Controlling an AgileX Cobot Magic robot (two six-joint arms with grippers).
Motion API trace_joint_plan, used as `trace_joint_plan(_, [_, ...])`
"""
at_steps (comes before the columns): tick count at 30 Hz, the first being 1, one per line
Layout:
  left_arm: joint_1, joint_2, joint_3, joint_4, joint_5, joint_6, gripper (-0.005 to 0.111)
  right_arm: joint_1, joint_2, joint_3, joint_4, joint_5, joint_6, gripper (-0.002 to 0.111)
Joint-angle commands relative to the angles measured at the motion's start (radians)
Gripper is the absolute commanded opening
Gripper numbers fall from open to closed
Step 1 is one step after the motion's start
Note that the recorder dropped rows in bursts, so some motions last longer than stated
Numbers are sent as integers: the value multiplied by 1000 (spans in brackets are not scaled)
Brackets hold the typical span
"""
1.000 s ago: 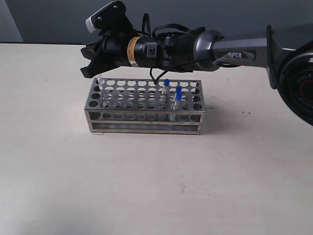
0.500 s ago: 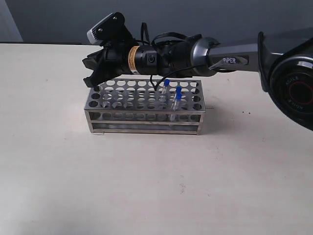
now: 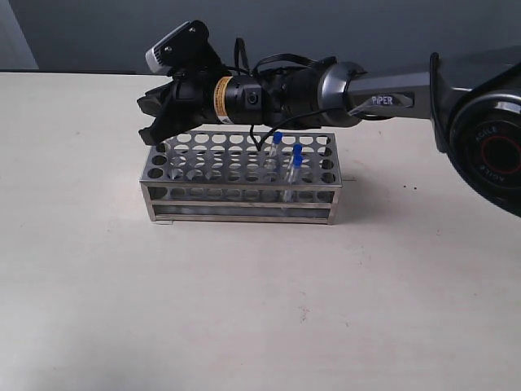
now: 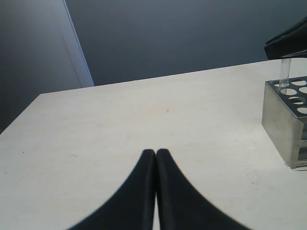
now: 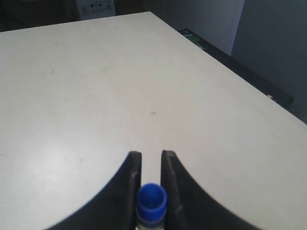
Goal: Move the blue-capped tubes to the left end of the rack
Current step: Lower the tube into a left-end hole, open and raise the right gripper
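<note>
The silver rack (image 3: pixel 241 177) stands on the table. My right gripper (image 3: pixel 155 133) reaches across to the rack's left end and hovers just over its corner holes. It is shut on a blue-capped tube (image 5: pixel 152 200), whose cap sits between the black fingers (image 5: pixel 130 175). In the left wrist view that tube's clear body (image 4: pixel 285 73) dips into a corner hole of the rack (image 4: pixel 280 125). Two more blue-capped tubes (image 3: pixel 278 140) (image 3: pixel 297 152) stand in holes near the rack's right end. My left gripper (image 4: pixel 156 152) is shut on nothing, low over bare table left of the rack.
The right arm (image 3: pixel 383 90) stretches over the back of the rack from the right. The pale table (image 3: pixel 244 309) runs wide in front; its far edge meets a dark wall.
Since a second ago the right gripper has come down onto the rack's left end, sinking the held tube into a hole. It has held still over the last half second.
</note>
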Motion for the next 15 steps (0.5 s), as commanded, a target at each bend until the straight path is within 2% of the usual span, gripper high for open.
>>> trace_joint_plan(1, [-7, 4, -2, -2, -13, -3, 0, 2, 6, -4, -26, -42, 13, 18])
trace_joint_plan(8, [-7, 4, -2, -2, -13, -3, 0, 2, 6, -4, -104, -42, 79, 18])
trace_joint_plan(15, [-7, 4, -2, -2, -13, -3, 0, 2, 6, -4, -104, -33, 90, 19])
